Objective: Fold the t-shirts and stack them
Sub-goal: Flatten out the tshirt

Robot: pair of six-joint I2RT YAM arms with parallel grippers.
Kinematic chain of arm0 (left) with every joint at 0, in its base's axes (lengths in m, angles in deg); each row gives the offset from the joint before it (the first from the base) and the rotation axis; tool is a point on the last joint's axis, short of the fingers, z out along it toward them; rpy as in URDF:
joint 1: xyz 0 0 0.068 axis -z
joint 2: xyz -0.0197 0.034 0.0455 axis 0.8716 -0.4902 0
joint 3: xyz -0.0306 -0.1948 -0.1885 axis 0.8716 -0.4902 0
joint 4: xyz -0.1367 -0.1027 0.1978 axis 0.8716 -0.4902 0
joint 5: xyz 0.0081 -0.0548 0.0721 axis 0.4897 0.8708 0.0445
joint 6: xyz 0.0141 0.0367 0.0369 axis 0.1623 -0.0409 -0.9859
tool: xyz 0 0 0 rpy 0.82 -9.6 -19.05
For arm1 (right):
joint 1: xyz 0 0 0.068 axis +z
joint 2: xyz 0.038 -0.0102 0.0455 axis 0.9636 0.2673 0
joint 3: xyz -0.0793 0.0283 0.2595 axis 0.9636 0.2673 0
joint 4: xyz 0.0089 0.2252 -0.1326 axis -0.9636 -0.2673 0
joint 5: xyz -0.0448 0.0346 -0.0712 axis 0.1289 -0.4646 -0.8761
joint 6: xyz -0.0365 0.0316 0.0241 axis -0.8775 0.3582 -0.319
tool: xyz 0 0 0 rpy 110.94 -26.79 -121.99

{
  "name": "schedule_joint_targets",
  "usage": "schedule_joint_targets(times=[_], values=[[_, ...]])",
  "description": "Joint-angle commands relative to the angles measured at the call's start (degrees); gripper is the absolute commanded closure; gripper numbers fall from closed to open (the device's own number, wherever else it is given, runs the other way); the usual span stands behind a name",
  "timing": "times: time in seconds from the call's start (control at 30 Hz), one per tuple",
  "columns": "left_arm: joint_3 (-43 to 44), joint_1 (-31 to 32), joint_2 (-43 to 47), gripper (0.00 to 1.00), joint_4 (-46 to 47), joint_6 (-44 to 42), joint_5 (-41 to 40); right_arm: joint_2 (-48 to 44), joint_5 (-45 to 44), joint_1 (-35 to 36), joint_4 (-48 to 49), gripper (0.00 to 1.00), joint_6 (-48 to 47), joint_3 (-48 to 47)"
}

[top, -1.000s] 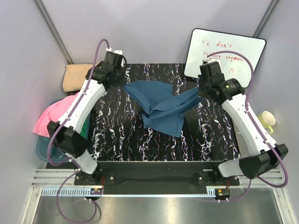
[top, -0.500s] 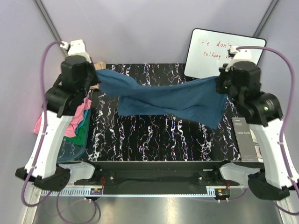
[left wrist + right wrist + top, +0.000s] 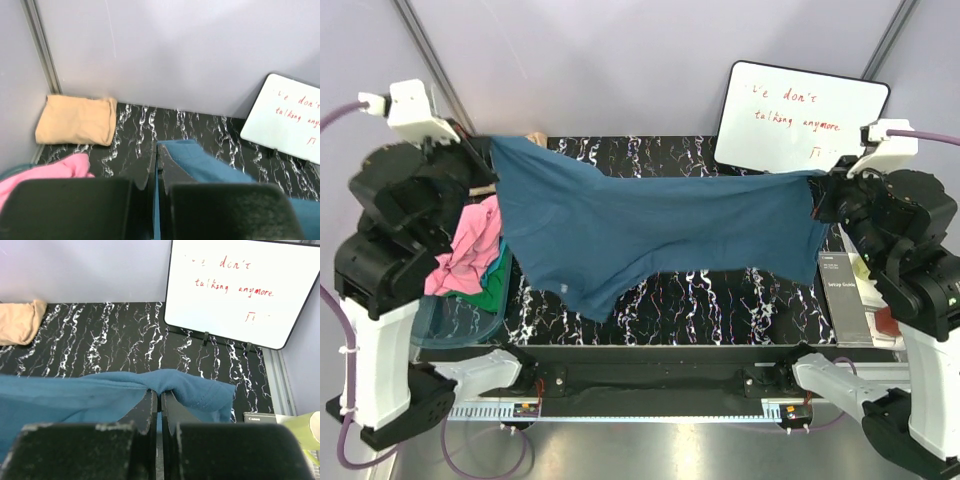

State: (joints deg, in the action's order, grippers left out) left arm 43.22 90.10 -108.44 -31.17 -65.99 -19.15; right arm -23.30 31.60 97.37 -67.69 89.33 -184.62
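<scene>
Marbled table [image 3: 740, 300] spanned by teal t-shirt [image 3: 650, 225], stretched aloft left to right. Corners pinched tight by left gripper [image 3: 155, 152] and right gripper [image 3: 159, 395]. Risk: corner pulled free by tension; drooping near hem bunched on lowering.

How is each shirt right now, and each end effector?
Dark teal-blue cloth t-shirt: unfolded, stretched between both end effectors.
Tan-beige cloth t-shirt: folded, lying flat.
Pink cloth t-shirt: crumpled in a heap.
Left end effector: shut on the teal-blue t-shirt.
Right end effector: shut on the teal-blue t-shirt.
</scene>
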Motion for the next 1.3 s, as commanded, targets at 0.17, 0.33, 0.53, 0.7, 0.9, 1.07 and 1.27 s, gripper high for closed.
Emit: schedule_joint_targets(times=[0.17, 0.33, 0.53, 0.7, 0.9, 1.07, 1.27], values=[[27.8, 0.1, -22.1, 1.0, 2.8, -7.7, -3.5, 10.7, -4.9, -0.2, 7.5, 1.0, -6.9, -3.6], [23.9, -4.2, -30.7, 1.0, 1.0, -1.9, 6.2, 17.0, -5.7, -0.4, 12.4, 1.0, -8.2, 1.4], [11.7, -7.9, -38.9, 1.0, 4.3, 0.4, 13.1, 26.0, -1.7, -3.6, 22.7, 1.0, -5.8, 12.5], [14.9, -11.8, -50.9, 1.0, 4.6, 0.3, 16.8, 36.2, 0.3, -8.1, 28.9, 1.0, -2.8, 15.5], [24.6, -16.0, -60.7, 1.0, 1.4, 0.4, 17.4, 54.8, 2.6, -12.2, 26.6, 1.0, -1.3, 3.0], [26.2, -19.2, -60.1, 1.0, 1.3, 1.1, 18.0, 61.8, 5.0, -12.5, 24.8, 1.0, -0.9, -8.9], [25.6, -19.6, -56.6, 1.0, 3.3, 1.0, 14.9, 65.6, 4.4, -12.5, 22.8, 1.0, -0.1, -16.8]])
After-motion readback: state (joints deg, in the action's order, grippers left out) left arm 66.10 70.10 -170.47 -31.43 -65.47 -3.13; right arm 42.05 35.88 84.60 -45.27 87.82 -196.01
